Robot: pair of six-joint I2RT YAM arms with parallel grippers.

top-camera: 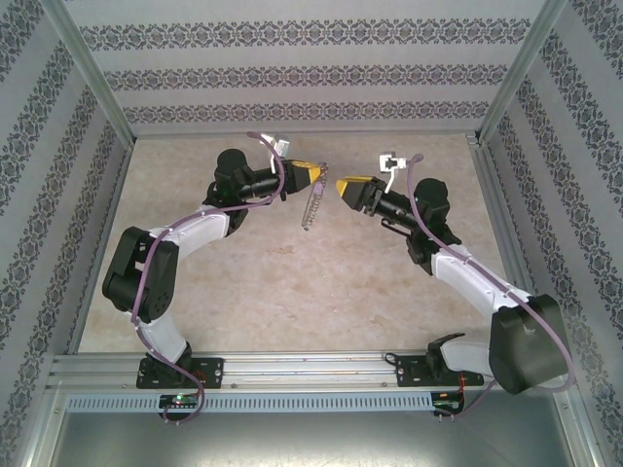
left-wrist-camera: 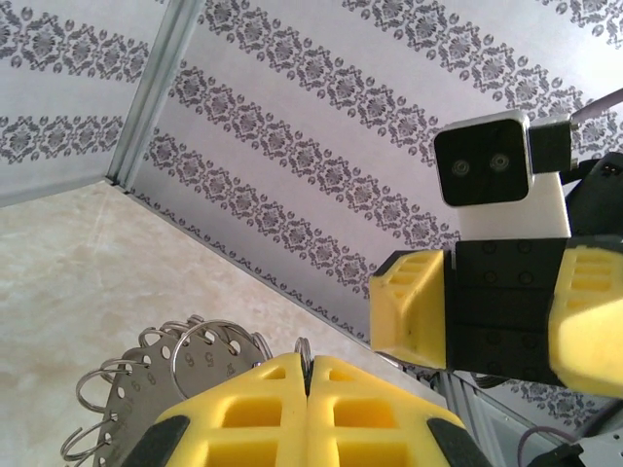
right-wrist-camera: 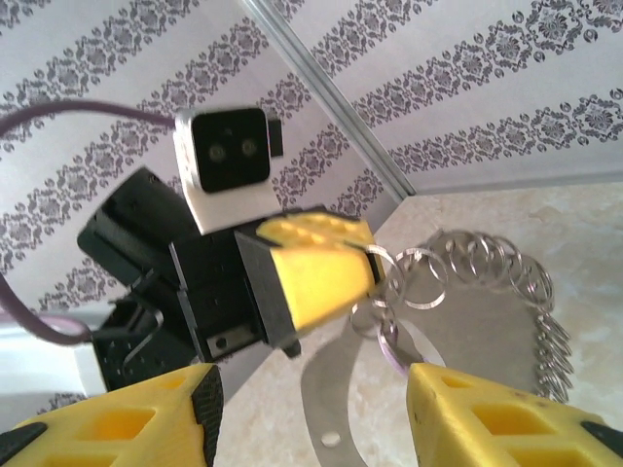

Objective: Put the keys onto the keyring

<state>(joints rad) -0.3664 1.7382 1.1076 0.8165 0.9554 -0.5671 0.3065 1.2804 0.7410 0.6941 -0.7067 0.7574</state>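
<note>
Keyring (top-camera: 311, 206) dangles at six o'clock below the left gripper (top-camera: 317, 179), which is clenched on its top rim; at three o'clock the right gripper (top-camera: 343, 187) stands released, jaws spread, near but apart.

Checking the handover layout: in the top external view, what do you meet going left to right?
left arm → left end effector, shut on the keyring hanging under its tip → right end effector, open → right arm
</note>
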